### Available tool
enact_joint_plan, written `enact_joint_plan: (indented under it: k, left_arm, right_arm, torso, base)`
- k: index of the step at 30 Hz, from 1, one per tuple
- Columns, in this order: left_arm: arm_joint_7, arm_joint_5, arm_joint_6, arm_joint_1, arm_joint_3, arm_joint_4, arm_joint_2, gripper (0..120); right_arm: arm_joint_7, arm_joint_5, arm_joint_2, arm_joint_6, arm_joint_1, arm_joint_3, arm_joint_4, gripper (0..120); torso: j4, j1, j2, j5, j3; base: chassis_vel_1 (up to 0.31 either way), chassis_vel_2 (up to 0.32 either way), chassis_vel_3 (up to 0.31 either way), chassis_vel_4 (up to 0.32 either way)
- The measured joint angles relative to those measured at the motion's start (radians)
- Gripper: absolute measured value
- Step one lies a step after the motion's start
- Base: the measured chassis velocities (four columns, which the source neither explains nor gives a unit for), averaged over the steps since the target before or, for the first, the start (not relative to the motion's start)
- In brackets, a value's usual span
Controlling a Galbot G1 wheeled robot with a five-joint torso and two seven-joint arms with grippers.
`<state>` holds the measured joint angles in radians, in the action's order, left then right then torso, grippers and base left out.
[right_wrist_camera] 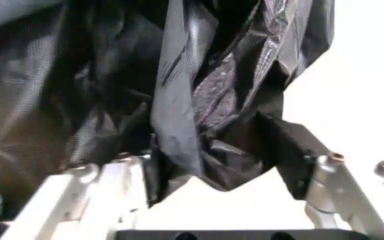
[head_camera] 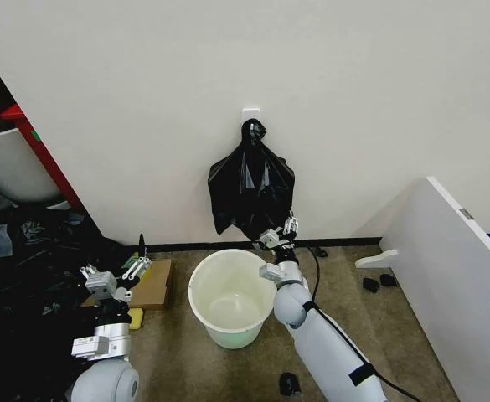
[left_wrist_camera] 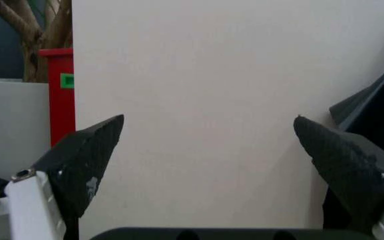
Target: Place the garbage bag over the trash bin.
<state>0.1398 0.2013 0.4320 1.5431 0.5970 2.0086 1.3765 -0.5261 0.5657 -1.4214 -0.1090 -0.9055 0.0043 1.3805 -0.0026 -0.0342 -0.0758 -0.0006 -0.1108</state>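
My right arm is stretched up and forward past the bin, and the right tool [head_camera: 280, 234] sits at the bottom edge of the fan-shaped bunch of black bags [head_camera: 251, 188] hanging from a white wall hook [head_camera: 252, 112]. On the right wrist cam a fold of that black plastic [right_wrist_camera: 199, 125] hangs down between the fingers [right_wrist_camera: 289, 150], which stand spread on either side of it, so I'd call it unclamped and not gripping anything. The left arm is low on the left side with the wrist tipped up, and the left tool [head_camera: 113, 274] points toward the wall; on its wrist cam the two dark pads [left_wrist_camera: 88, 160] are wide apart with bare wall between them, holding nothing.

The white wall takes up most of the head view. A white panel [head_camera: 462, 268] leans in from the right. A heap of black plastic sheeting [head_camera: 18, 285] covers the floor on the left, with a white tub with a red frame [head_camera: 14, 159] behind it. The trash bin [head_camera: 231, 297] stands upright on the brownish floor, right below the hanging bunch, between my two arms, mouth open with no liner on its rim. A flat cardboard piece [head_camera: 154, 283] lies just left of it, beside the left tool.

I can't pick out a single separate garbage bag.
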Motion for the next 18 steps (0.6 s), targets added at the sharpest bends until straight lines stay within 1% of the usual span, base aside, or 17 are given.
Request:
enact_joint_plan:
  k: [1, 4, 5, 6, 8, 10, 12, 14, 16, 18]
  left_arm:
    - [0.000, 0.000, 0.000, 0.000, 0.000, 0.000, 0.000, 100]
    - [0.000, 0.002, 0.000, -0.004, -0.001, 0.000, -0.003, 100]
    - [0.001, 0.002, 0.000, -0.005, -0.002, -0.001, -0.003, 100]
    - [0.001, 0.002, 0.000, -0.005, -0.002, -0.001, -0.003, 100]
    - [0.000, 0.002, 0.000, -0.010, -0.007, -0.003, -0.003, 100]
    - [0.000, 0.001, 0.000, -0.013, -0.009, -0.004, -0.004, 100]
    - [-0.002, 0.001, 0.000, -0.022, -0.014, -0.007, -0.009, 100]
    - [-0.006, 0.000, -0.002, -0.033, -0.019, -0.009, -0.020, 100]
    - [-0.008, 0.000, -0.002, -0.036, -0.021, -0.009, -0.023, 100]
    - [-0.040, 0.037, -0.008, -0.075, -0.041, -0.013, -0.071, 100]
  right_arm:
    - [0.000, 0.000, 0.000, 0.000, 0.000, 0.000, 0.000, 48]
    - [-0.003, -0.087, 0.016, 0.045, -0.038, -0.024, 0.074, 33]
    - [-0.001, -0.096, 0.020, 0.060, -0.044, -0.026, 0.089, 30]
    - [-0.001, -0.096, 0.020, 0.060, -0.044, -0.026, 0.089, 30]
    - [0.007, -0.109, 0.029, 0.099, -0.058, -0.030, 0.124, 20]
    - [0.010, -0.115, 0.033, 0.108, -0.064, -0.032, 0.137, 18]
    - [0.012, -0.139, 0.042, 0.118, -0.076, -0.034, 0.179, 15]
    - [0.015, -0.186, 0.055, 0.123, -0.089, -0.039, 0.217, 12]
    - [0.016, -0.197, 0.057, 0.125, -0.090, -0.040, 0.223, 11]
    - [0.054, -0.361, 0.080, 0.173, -0.100, -0.060, 0.279, 0]
  torso:
    - [0.0000, 0.000, 0.000, 0.0000, 0.000]
    - [0.0001, 0.000, 0.000, 0.0001, 0.000]
    - [0.0001, 0.000, 0.000, 0.0001, 0.000]
    - [0.0001, 0.000, 0.000, 0.0001, 0.000]
    - [0.0001, 0.000, 0.000, 0.0000, 0.000]
    - [0.0002, 0.000, 0.000, 0.0001, 0.000]
    - [0.0001, 0.000, 0.000, 0.0000, 0.000]
    - [0.0001, 0.000, 0.000, 0.0000, 0.000]
    - [0.0001, 0.000, 0.000, 0.0000, 0.000]
    - [0.0001, 0.000, 0.000, 0.0000, 0.000]
  base:
    - [0.000, 0.000, 0.000, 0.000]
    - [0.000, 0.000, 0.000, 0.000]
    - [0.000, 0.000, 0.000, 0.000]
    - [0.000, 0.000, 0.000, 0.000]
    - [0.000, 0.000, 0.000, 0.000]
    - [0.000, 0.000, 0.000, 0.000]
    - [0.000, 0.000, 0.000, 0.000]
    - [0.000, 0.000, 0.000, 0.000]
    - [0.000, 0.000, 0.000, 0.000]
    - [0.000, 0.000, 0.000, 0.000]
